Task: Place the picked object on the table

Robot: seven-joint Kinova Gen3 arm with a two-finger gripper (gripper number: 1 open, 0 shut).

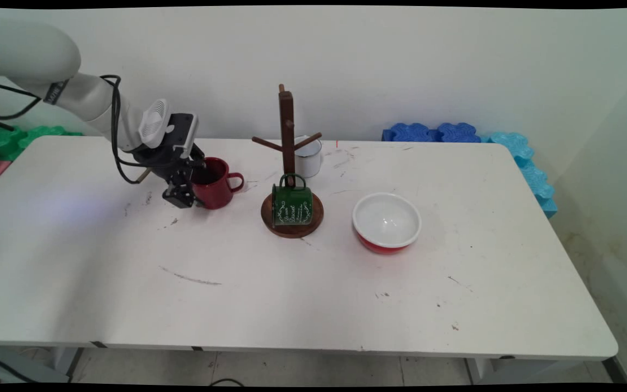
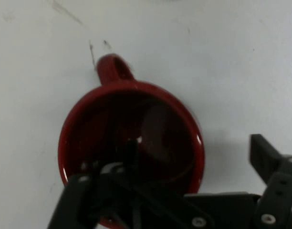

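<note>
The white counter [image 1: 292, 283] carries everything, its top scuffed with dark marks. On its left part the white arm [image 1: 101, 103] reaches down from the upper left, black cables looping off it. Near the middle stands a wooden mug stand [image 1: 287, 136], a post with pegs on a round base. A bowl [image 1: 386, 222], white inside and red outside, sits to the right of that base, apart from it. A green mug [image 1: 292, 204] with white lettering hangs on its side by its handle from a peg at the front of the post. A white mug [image 1: 309, 157] stands just behind the stand. The red mug [image 1: 213, 183] stands upright left of the stand, handle pointing toward it. The hand [image 1: 185, 188] is at the mug's left rim: in the hand view one finger [image 2: 131, 157] dips inside the red mug [image 2: 131, 143] and the other finger [image 2: 267, 160] stands outside the wall, the gap wide, not closed on it
</note>
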